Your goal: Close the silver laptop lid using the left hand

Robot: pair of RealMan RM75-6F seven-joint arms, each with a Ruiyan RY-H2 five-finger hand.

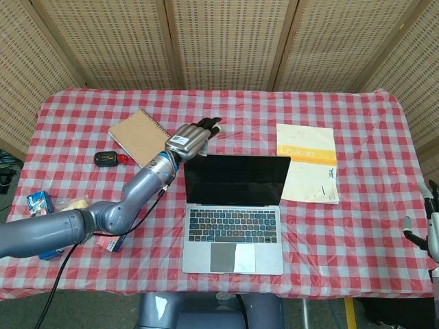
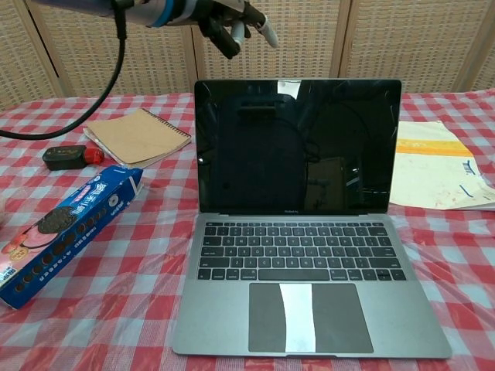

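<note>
The silver laptop (image 1: 233,212) (image 2: 302,232) stands open in the middle of the table, its dark screen upright and its keyboard toward me. My left hand (image 1: 195,137) (image 2: 232,23) hovers above and behind the lid's top left corner, fingers stretched out and apart, holding nothing and apart from the lid. My right hand (image 1: 431,229) shows only at the far right edge of the head view, low beside the table, fingers apart and empty.
A brown spiral notebook (image 1: 140,138) (image 2: 138,136) lies left of the laptop. A small black device (image 1: 106,159) (image 2: 65,156) and a blue cookie box (image 2: 62,228) lie further left. A white and orange booklet (image 1: 309,162) (image 2: 437,166) lies to the right.
</note>
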